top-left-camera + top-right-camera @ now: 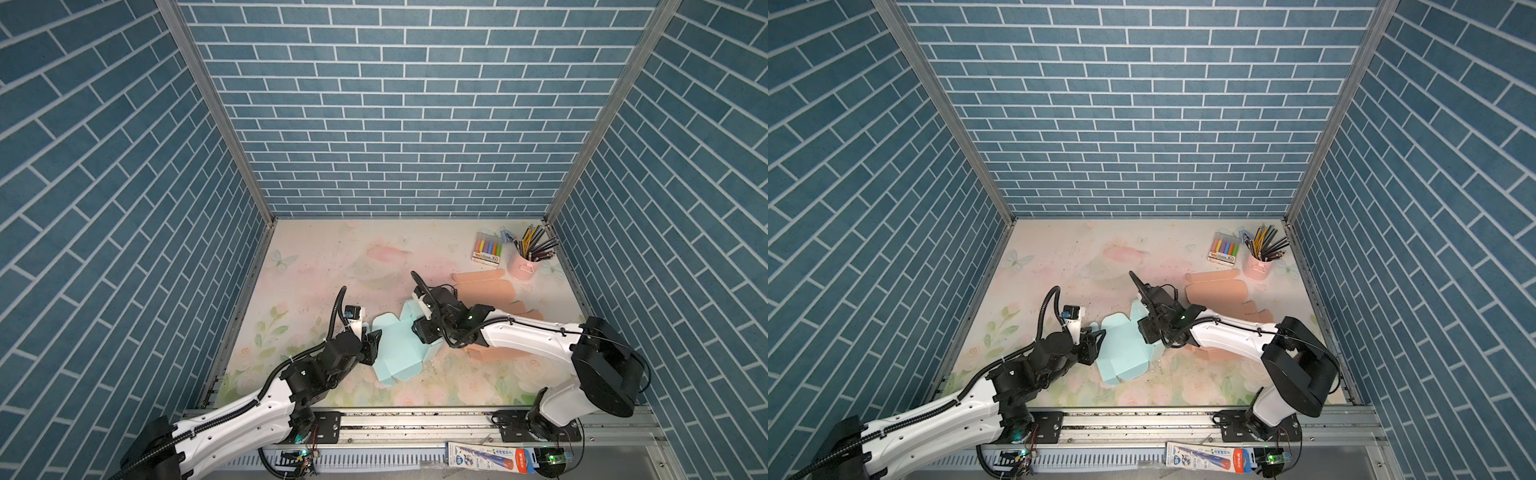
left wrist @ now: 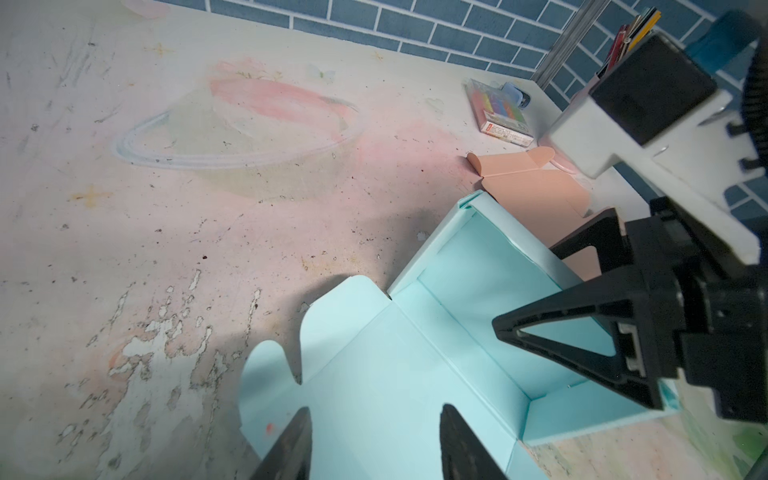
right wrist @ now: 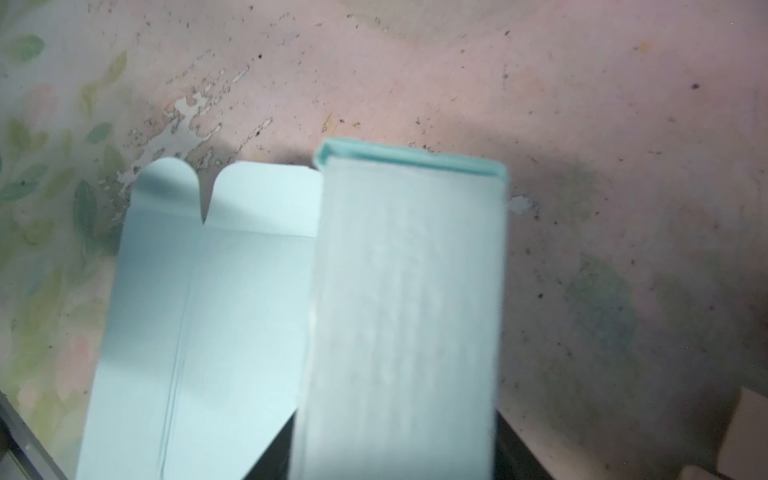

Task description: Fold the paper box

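Pink cup [image 1: 524,268] at 2 o'clock on the tabletop [image 1: 316,266] holds a splayed bunch of pencils [image 1: 536,245]; marker pack [image 1: 487,249] lies just beside it. Pale blue paper box [image 1: 395,353] sits near centre, toward 6 o'clock, partly formed: one long wall raised, scalloped flaps flat. Left fingers [image 2: 299,449] released above a flap; right fingers [image 2: 505,331] apart, straddling the raised wall
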`<state>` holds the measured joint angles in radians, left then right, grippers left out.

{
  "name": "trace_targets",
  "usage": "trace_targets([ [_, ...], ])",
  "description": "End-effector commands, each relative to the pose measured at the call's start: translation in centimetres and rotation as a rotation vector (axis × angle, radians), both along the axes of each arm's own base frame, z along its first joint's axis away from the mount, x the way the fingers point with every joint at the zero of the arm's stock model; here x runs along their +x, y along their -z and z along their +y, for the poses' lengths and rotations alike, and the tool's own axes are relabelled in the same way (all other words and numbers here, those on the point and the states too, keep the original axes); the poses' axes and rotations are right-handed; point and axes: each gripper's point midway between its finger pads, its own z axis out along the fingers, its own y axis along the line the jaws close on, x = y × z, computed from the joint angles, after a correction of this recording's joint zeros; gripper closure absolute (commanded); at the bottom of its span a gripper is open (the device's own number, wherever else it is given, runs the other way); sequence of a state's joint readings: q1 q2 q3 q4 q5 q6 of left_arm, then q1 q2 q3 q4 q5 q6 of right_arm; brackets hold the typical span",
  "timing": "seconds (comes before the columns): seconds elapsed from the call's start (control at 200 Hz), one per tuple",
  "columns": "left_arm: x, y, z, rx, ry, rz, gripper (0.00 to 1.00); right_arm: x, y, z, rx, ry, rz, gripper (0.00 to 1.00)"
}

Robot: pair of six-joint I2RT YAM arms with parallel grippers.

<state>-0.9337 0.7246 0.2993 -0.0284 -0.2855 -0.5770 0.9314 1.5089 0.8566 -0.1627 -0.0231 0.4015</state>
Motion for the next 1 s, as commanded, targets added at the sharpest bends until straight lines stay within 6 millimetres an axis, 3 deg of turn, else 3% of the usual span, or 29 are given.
trace_targets([
  [0.0, -0.2, 0.0, 0.7, 0.014, -0.027, 0.044, 0.49, 0.2, -1.2, 0.1, 0.129, 0.015, 0.03, 0.44],
  [0.355, -0.7, 0.2, 1.6, -0.136, -0.044, 0.161, 0.46, 0.7, -0.7, -2.7, 0.311, 0.082, 0.102, 0.47],
  [0.475, -1.0, 0.6, 1.0, -0.188, -0.027, 0.191, 0.33, 0.8, -0.5, -3.1, 0.351, 0.09, 0.114, 0.47],
  [0.72, -1.2, 1.4, -1.7, -0.31, 0.045, 0.247, 0.17, 0.9, 0.0, -4.0, 0.368, 0.106, 0.119, 0.48],
  [0.87, -0.9, 1.0, -2.6, -0.353, 0.056, 0.253, 0.17, 0.6, 0.4, -4.2, 0.371, 0.102, 0.125, 0.48],
  [0.995, -0.6, 0.9, -3.1, -0.362, 0.062, 0.259, 0.22, 0.4, 0.4, -4.1, 0.382, 0.094, 0.126, 0.48],
])
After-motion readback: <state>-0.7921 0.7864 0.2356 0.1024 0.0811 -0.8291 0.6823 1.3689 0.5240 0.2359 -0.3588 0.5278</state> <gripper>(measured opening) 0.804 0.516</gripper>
